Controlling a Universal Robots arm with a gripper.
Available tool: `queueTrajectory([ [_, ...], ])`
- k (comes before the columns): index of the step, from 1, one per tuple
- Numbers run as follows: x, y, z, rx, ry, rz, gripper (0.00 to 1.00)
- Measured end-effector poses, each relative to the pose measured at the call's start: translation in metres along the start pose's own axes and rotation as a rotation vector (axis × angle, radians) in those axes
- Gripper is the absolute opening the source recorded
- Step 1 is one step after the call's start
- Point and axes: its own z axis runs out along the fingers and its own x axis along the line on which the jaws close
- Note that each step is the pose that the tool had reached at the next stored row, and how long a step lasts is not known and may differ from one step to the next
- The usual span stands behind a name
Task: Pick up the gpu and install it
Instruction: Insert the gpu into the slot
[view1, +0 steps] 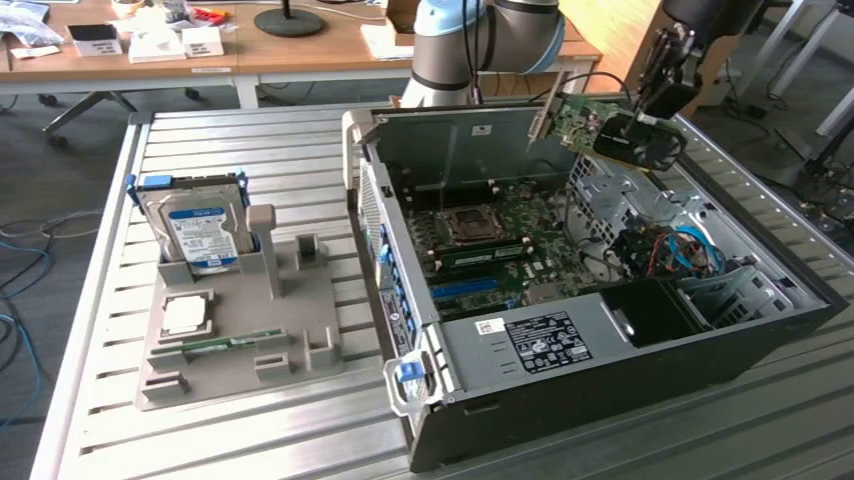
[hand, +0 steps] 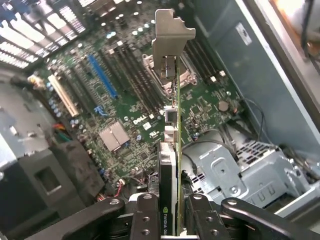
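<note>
So far: gpu (view1: 598, 122) picked up, not yet seated.
Jaws: gripper (view1: 641, 128) clenched on gpu's dark-cooler end.
Position: airborne over open case (view1: 747, 335), 1 o'clock from motherboard (view1: 505, 238), exterior view.
Left: slotting into board.

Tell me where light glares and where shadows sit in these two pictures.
Exterior view: light glares off the slatted silver metal table, while the open black computer case has a dark bay. Wrist view: the silver metal bracket of the thin green gpu card catches light; the dark grey housing beside the green motherboard lies in shadow.
</note>
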Motion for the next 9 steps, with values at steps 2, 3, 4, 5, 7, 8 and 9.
queueTrajectory([
  [2,0.0000,0.0000,0.0001,-0.0009,0.0016,-0.036,0.27],
  [3,0.0000,0.0000,0.0001,-0.0013,0.0025,-0.054,0.27],
  [4,0.0000,0.0000,0.0002,-0.0017,0.0033,-0.072,0.27],
  [5,0.0000,0.0000,0.0002,-0.0021,0.0043,-0.091,0.27],
  [7,0.0000,0.0000,0.0002,-0.0030,0.0060,-0.127,0.27],
  [8,0.0000,0.0000,0.0003,-0.0034,0.0068,-0.145,0.27],
  [9,0.0000,0.0000,0.0003,-0.0038,0.0076,-0.163,0.27],
])
